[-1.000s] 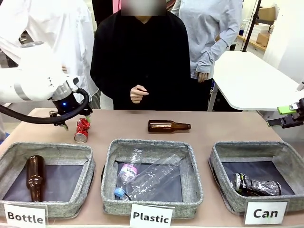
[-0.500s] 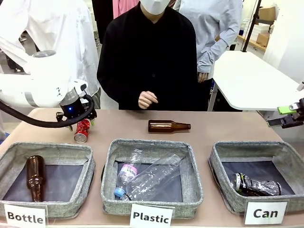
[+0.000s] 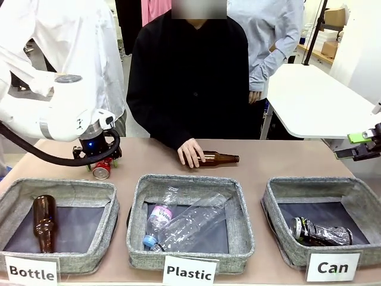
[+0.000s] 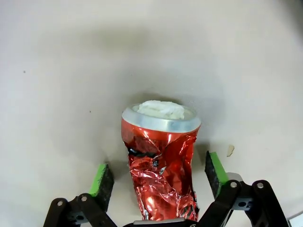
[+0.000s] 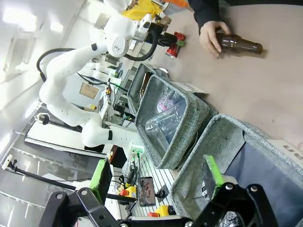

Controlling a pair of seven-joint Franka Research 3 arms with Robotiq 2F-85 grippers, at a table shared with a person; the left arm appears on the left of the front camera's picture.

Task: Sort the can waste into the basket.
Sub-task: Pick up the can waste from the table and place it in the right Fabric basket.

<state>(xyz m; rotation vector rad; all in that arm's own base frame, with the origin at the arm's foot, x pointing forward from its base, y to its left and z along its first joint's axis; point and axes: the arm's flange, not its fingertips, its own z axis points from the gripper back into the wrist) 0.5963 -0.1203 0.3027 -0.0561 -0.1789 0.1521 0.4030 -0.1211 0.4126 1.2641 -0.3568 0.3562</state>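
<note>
While the left gripper (image 4: 157,172) straddles the crushed red metal can (image 4: 161,151) lying on the tan table (image 3: 268,161), jaws spread and clear of it, grasping seems in hand, and the next move calls for closing, lifting and carrying it to the grey woven basket signed "Can" (image 3: 275,192).

Can (image 4: 161,184) red, silver rim; basket (image 3: 315,182) grey woven, dark floor; bottle (image 3: 217,158) brown
</note>
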